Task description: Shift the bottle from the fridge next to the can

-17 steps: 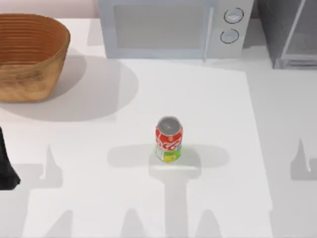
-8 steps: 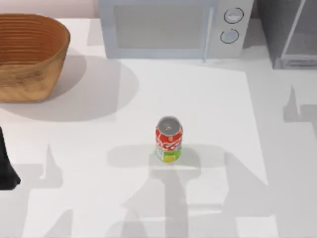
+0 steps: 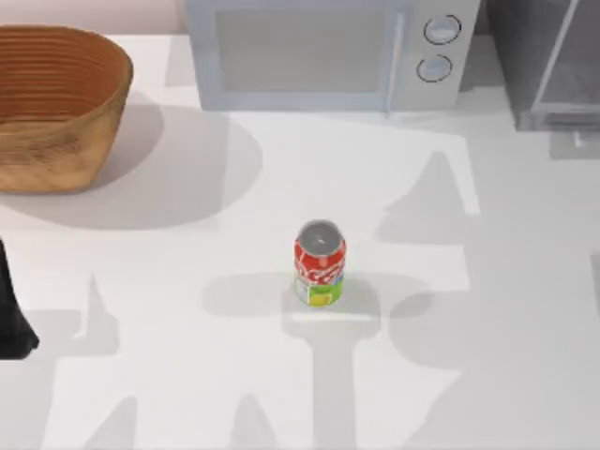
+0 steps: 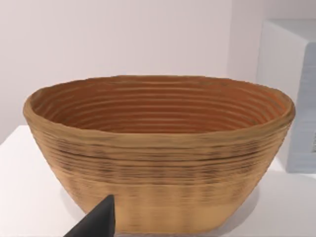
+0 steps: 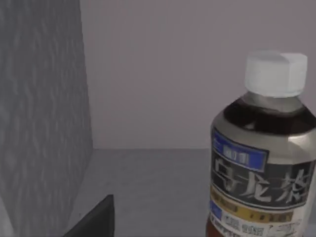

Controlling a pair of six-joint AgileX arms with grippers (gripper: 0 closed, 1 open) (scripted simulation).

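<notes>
The can (image 3: 320,263), red with a yellow-green lower band and a silver top, stands upright near the middle of the table. At the back right corner is the grey fridge (image 3: 551,64). In the right wrist view the bottle (image 5: 260,163) stands upright and close, with a white cap, dark liquid and a grey-blue label. It is on the fridge's grey floor, beside a grey inner wall (image 5: 44,108). A dark part of my right gripper (image 5: 94,221) shows a little short of the bottle and off to one side, not touching it. My left arm (image 3: 11,319) is parked at the table's left edge.
A white microwave (image 3: 319,52) with two round knobs stands at the back, left of the fridge. A woven basket (image 3: 56,108) sits at the back left, and it also faces the left wrist as the basket (image 4: 158,153), with a dark part of my left gripper (image 4: 96,222) below it.
The right arm's shadows have slid across the table's right side toward the fridge at the back right. The can and my left arm have not moved.
</notes>
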